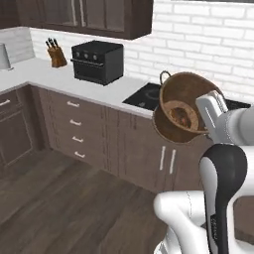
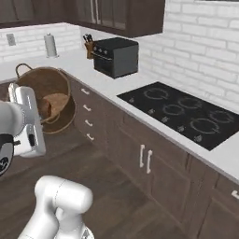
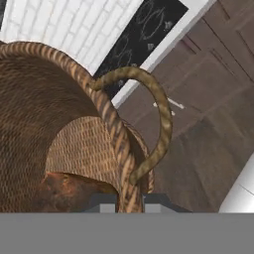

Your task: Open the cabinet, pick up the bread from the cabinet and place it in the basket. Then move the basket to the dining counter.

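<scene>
The white arm's tool (image 3: pixel 130 201) grips the rim of a round brown woven basket (image 1: pixel 181 106), tilted mid-air with dark brown bread (image 1: pixel 182 117) inside; carry it level and slowly.

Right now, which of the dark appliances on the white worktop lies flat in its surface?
The black stove, a flat glass panel with ring markings set into the worktop. The black oven stands on top as a box.

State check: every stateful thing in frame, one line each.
Round brown woven basket: lifted off any surface, tipped on its side, held at the rim.
Dark brown bread piece: inside the basket.
Two-finger gripper: shut on the basket's rim.
Black countertop oven: door closed.
Dark wood upper cabinets: doors closed.
Dark wood lower drawers: closed.
</scene>
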Available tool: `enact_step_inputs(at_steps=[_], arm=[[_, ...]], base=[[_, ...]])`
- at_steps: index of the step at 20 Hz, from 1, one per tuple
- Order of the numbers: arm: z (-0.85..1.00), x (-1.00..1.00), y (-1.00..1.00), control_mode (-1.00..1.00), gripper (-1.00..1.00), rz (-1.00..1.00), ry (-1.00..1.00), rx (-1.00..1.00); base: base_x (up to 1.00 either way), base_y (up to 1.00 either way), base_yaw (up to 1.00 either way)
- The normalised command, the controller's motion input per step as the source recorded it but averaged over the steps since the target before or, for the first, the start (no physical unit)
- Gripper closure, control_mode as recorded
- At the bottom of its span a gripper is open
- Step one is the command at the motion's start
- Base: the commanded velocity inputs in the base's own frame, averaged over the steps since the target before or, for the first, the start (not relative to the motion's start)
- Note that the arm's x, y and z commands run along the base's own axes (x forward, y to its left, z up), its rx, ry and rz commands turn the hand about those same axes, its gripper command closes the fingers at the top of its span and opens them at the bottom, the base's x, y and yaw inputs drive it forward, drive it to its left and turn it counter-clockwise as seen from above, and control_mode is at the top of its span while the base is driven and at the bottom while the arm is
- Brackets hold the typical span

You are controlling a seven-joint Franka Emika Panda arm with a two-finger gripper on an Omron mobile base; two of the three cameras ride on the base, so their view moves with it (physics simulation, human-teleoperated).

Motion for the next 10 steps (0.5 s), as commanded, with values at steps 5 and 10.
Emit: enact_step_inputs(at_steps=[5, 10], arm=[[0.00, 0.00, 0.00, 1.00, 1.00, 0.00, 0.00, 0.00], [0.00, 0.00, 0.00, 1.00, 1.00, 0.00, 0.00, 0.00]], base=[[0.00, 0.00, 1.00], [0.00, 0.00, 1.00]])
